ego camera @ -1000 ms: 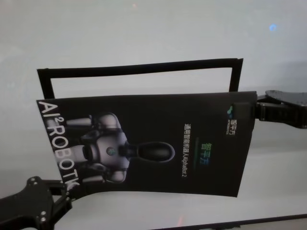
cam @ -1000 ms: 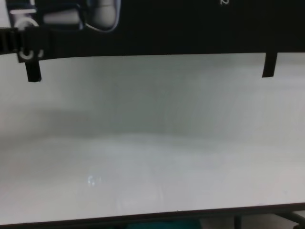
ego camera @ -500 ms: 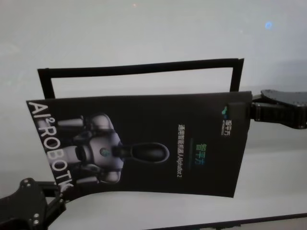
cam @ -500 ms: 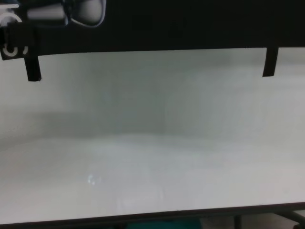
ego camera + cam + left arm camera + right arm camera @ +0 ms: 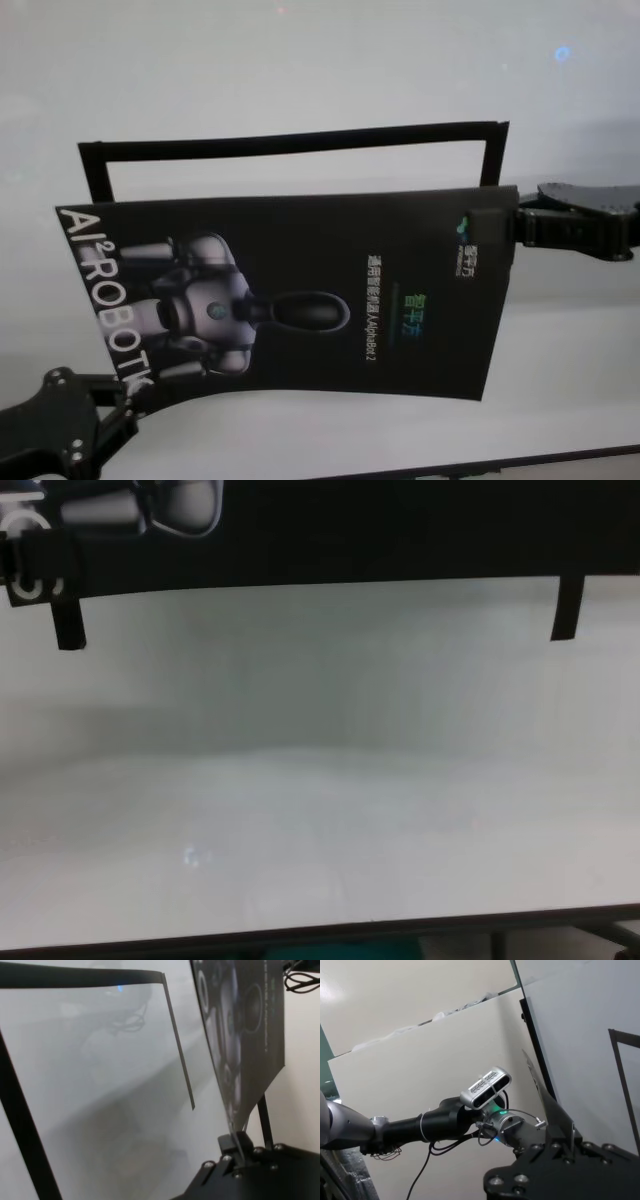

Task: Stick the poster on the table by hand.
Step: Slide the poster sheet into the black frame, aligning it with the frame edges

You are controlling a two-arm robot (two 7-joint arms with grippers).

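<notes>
1. Two grippers hold the poster (image 5: 300, 295) above the table (image 5: 300, 70), one at each end of the sheet.
2. Left gripper (image 5: 125, 405): it sits at the near left, its fingers pressed together on the poster's near-left corner, just beside the white "ROBOTIC" lettering. In the left wrist view the sheet's thin edge (image 5: 235, 1060) runs down into the clamp of this gripper (image 5: 239, 1152).
3. Right gripper (image 5: 510, 228): it reaches in from the right and pinches the poster's far-right corner, next to the small green logo. The right wrist view shows the sheet edge-on (image 5: 547, 1095), rising out of the closed fingers of this gripper (image 5: 565, 1137).
4. The poster is a glossy black sheet with a grey-white robot picture towards its left half and small white and green text towards the right. It hangs between the two grippers, slightly bowed along its near edge.
5. A black tape frame (image 5: 290, 143) lies on the white table beyond the poster: a long far strip with a short leg at each end. The poster's far edge covers the lower ends of both legs in the head view.
6. In the chest view the poster (image 5: 350, 530) fills the top as a black band, with the two tape legs (image 5: 68, 625) (image 5: 565, 608) showing beneath it against the bare table (image 5: 320, 810).
7. The table's thin dark near edge (image 5: 400, 925) runs along the bottom of the chest view.
</notes>
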